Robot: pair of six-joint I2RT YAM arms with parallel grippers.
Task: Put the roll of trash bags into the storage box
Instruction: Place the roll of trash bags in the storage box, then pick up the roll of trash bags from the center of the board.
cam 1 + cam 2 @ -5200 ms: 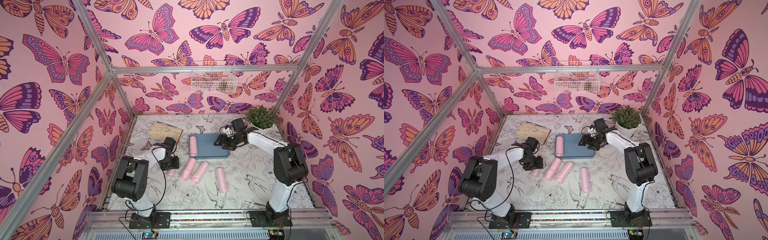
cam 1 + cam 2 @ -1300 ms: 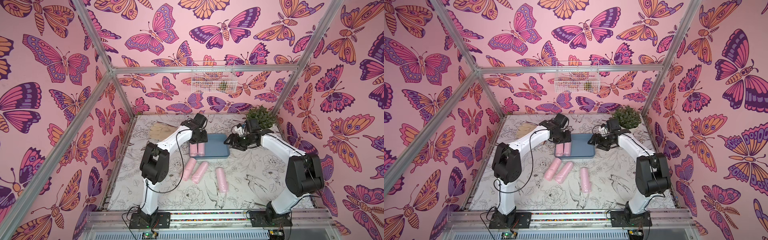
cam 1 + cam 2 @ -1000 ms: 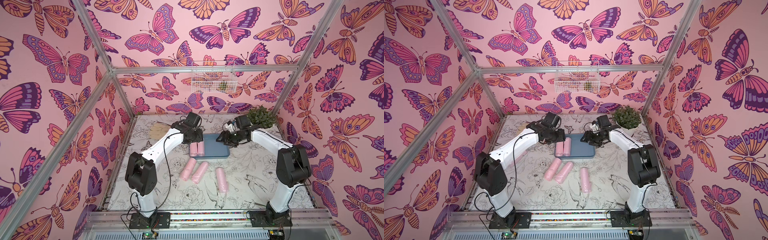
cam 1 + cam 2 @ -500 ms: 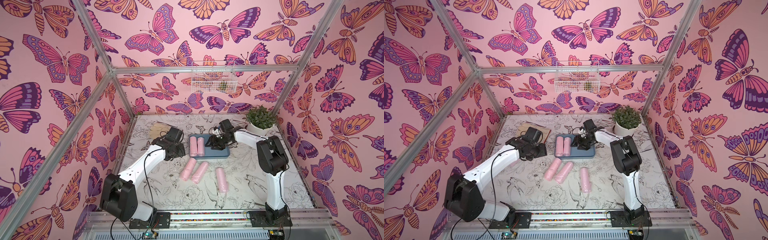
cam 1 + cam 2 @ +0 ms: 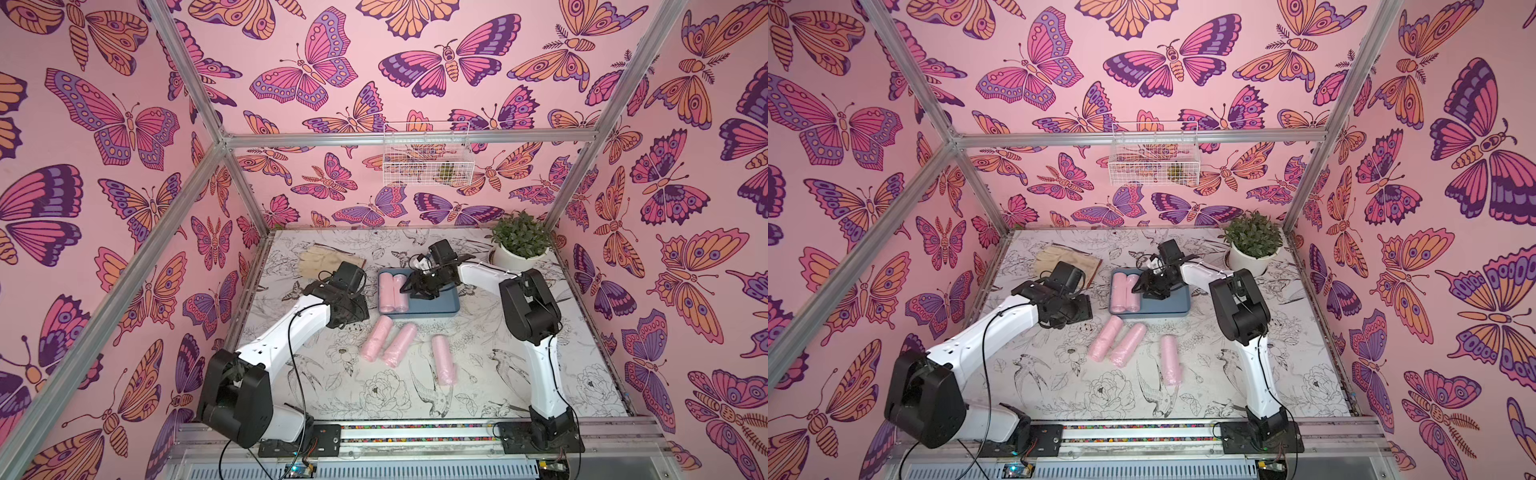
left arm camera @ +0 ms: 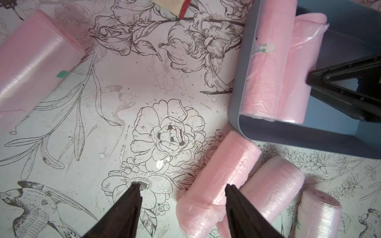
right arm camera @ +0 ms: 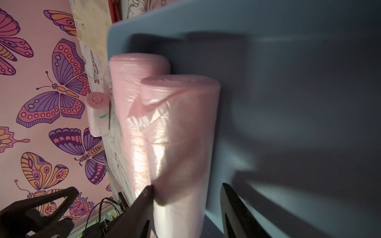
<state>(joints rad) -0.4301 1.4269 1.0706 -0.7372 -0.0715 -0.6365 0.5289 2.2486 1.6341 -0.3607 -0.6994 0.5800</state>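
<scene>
The blue-grey storage box (image 5: 434, 306) (image 5: 1165, 306) lies mid-table. Two pink rolls of trash bags (image 5: 393, 293) (image 7: 179, 131) lie side by side at its left end. My right gripper (image 7: 187, 186) (image 5: 409, 287) is low in the box, open and at the right side of the inner roll. One fingertip (image 7: 149, 191) touches that roll and the other stands apart from it. My left gripper (image 6: 182, 186) (image 5: 355, 313) hangs open left of the box, over the end of a loose roll (image 6: 218, 175) (image 5: 376, 338), holding nothing. Two more loose rolls (image 5: 400, 345) (image 5: 443, 365) lie in front of the box.
Another roll (image 6: 31, 72) lies on the table under the left arm, hidden in both top views. A beige cloth (image 5: 328, 261) is at the back left and a potted plant (image 5: 519, 243) at the back right. A white wire basket (image 5: 428, 160) hangs on the back wall.
My left arm has pulled back from the box towards the front left, leaving a second roll inside. My right gripper has slid left across the box to the rolls, and its jaws have narrowed.
</scene>
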